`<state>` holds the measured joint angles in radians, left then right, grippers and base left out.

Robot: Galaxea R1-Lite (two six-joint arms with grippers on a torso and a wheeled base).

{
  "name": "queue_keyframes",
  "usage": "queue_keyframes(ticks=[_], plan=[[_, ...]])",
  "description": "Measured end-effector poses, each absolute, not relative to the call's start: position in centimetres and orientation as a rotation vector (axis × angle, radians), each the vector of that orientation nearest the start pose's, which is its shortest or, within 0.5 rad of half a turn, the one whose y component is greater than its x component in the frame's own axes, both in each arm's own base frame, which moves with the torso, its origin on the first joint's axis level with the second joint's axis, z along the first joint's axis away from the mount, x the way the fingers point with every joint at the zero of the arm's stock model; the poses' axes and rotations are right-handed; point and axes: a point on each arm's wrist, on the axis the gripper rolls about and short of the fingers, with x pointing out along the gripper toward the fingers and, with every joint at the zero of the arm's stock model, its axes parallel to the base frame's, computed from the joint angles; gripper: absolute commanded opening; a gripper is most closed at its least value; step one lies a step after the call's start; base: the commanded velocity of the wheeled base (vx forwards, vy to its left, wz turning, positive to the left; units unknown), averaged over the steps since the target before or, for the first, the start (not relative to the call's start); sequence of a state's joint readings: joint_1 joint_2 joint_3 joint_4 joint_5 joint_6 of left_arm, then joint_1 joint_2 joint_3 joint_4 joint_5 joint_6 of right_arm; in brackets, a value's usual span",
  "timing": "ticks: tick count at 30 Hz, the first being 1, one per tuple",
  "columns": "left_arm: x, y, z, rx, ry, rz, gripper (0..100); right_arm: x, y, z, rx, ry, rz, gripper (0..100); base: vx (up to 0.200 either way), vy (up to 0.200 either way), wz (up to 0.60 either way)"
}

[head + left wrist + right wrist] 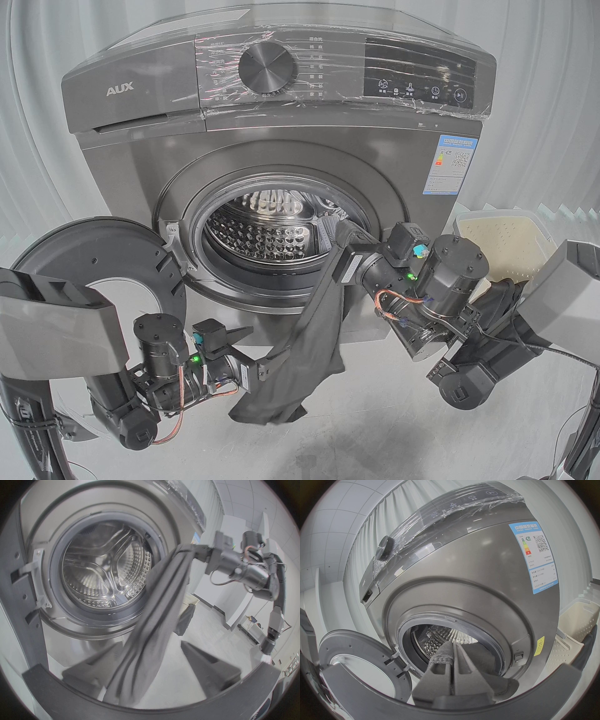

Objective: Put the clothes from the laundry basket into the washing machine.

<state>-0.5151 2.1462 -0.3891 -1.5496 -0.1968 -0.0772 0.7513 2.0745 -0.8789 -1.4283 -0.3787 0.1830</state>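
We find the right gripper (pixel 340 237) pinching the dark garment (pixel 309 331) at the washing machine (pixel 125 162) opening's right edge, left gripper (pixel 151 644) spread around it.

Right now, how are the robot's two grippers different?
The right gripper is shut on the dark garment, up at the washing machine opening. The left gripper is open, and the dark garment hangs between its fingers. The right gripper is high; the left gripper is low, below the opening. Both are at the same dark garment.
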Motion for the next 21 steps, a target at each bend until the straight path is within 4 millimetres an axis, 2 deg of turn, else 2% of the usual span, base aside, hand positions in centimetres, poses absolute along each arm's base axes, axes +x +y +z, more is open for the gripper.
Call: queue_keyframes(ticks=[7, 10, 16, 21], plan=[[28.9, -16.4, 2.4, -0.041, 0.236, -0.682, 100, 27.1, 26.2, 15.2, 0.306, -0.158, 0.427, 0, 0.000, 0.000, 0.00], [29.4, -17.2, 2.1, -0.041, 0.226, -0.692, 100, 26.8, 26.5, 15.2, 0.305, -0.155, 0.438, 0, 0.000, 0.000, 0.00], [30.1, -18.3, 2.4, -0.046, 0.186, -0.684, 100, 26.7, 26.7, 15.2, 0.307, -0.156, 0.442, 0, 0.000, 0.000, 0.00], [31.2, -19.0, 3.5, -0.060, 0.116, -0.661, 100, 26.7, 26.7, 15.2, 0.307, -0.155, 0.443, 0, 0.000, 0.000, 0.00]])
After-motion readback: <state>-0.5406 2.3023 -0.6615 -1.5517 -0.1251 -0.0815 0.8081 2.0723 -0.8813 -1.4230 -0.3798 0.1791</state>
